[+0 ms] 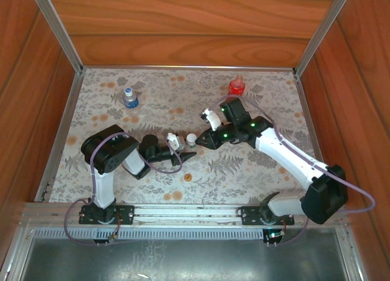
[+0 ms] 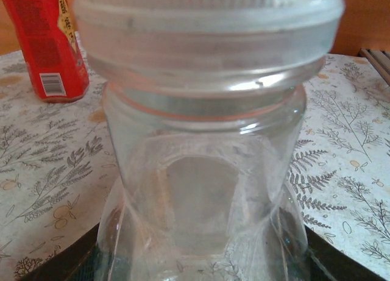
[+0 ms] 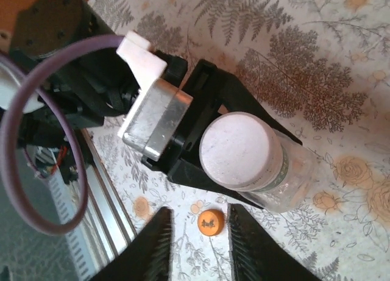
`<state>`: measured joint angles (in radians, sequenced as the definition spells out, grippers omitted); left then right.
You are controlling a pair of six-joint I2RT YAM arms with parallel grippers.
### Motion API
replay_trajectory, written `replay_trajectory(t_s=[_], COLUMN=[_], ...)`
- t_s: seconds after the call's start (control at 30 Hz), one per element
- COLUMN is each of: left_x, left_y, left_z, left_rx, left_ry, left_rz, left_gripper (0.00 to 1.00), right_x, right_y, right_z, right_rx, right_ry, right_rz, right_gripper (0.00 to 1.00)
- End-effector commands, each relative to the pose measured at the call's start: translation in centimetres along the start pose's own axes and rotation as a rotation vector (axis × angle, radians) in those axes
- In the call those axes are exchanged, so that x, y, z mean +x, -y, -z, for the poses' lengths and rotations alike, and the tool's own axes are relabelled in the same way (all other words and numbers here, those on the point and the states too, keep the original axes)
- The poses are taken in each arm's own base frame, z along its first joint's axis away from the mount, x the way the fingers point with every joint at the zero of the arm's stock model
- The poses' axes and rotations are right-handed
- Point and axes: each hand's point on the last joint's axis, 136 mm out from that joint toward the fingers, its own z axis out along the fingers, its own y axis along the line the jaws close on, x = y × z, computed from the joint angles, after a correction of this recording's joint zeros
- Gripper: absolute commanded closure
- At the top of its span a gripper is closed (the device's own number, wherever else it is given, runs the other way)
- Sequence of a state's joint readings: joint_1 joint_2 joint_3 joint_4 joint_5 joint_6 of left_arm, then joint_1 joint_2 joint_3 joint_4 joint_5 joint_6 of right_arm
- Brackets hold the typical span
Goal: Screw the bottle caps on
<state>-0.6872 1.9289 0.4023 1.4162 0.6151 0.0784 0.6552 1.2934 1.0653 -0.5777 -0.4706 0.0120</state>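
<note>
Right wrist: slim bottle (image 3: 298, 174) is stood upright mid-table (image 3: 317, 61), clamped low on the body by the left gripper (image 1: 188, 149). How is it expected to handle?

> Judged light, since it is seen empty. Thin clear plastic, so the walls likely flex if squeezed hard, and the surface looks slick. The low body grip is judged right, as the neck is left free.

White cap (image 3: 236, 150)?

> Sat on the neck. A flat white top is seen, with a ribbed skirt down near the neck ring in the left wrist view. Whether it is fully threaded cannot be told. Judged stiff and small. Best taken across the skirt from above, where purchase should be given by the ribs.

Right gripper (image 3: 198, 211)?

> Jaws are spread and nothing is held. It is poised above, just beside the bottle. Orange cap (image 3: 211, 222) is framed between the fingers but is lying on the table below, untouched.

Handling of that one?

> Tiny and light, so likely to skid. To be pinched by the sides. Judged to belong to the red bottle (image 1: 236, 86), far right. Blue-label bottle (image 1: 130, 100), far left, is seen with the blue cap (image 1: 128, 91) on.
</note>
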Motion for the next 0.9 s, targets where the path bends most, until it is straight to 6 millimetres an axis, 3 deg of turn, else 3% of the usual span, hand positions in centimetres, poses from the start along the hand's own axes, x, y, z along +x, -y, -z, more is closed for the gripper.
replay_trajectory(t_s=[0.0, 0.1, 0.23, 0.37, 0.47, 0.6, 0.87], left_x=[-0.9, -1.6, -2.0, -3.3, -3.4, -3.9, -4.7], left_y=[0.7, 1.5, 2.4, 3.3, 3.6, 4.1, 4.8], left_z=[0.4, 0.6, 1.1, 1.9, 2.5, 3.1, 3.8], left_rx=[0.025, 0.048, 0.056, 0.077, 0.084, 0.092, 0.104], left_ry=[-0.002, -0.027, -0.073, -0.07, -0.092, -0.098, -0.09], left_rz=[0.002, -0.026, -0.084, -0.123, -0.153, -0.185, -0.202], left_gripper=[0.49, 0.49, 0.49, 0.49, 0.49, 0.49, 0.49], right_x=[-0.6, -0.2, 0.3, 1.6, 1.2, 0.6, -0.8], right_y=[-0.8, -1.9, -2.7, -3.9, -4.6, -5.8, -6.2], right_z=[1.4, 2.3, 3.2, 3.4, 3.4, 2.7, 1.1], right_rx=[0.017, -0.013, -0.016, -0.09, -0.11, -0.157, -0.174], right_ry=[0.021, 0.034, 0.052, -0.006, -0.014, -0.016, -0.045], right_rz=[0.21, 0.423, 0.718, 0.917, 0.98, 1.03, 1.06], right_gripper=[0.53, 0.31, 0.25, 0.26, 0.26, 0.28, 0.39])
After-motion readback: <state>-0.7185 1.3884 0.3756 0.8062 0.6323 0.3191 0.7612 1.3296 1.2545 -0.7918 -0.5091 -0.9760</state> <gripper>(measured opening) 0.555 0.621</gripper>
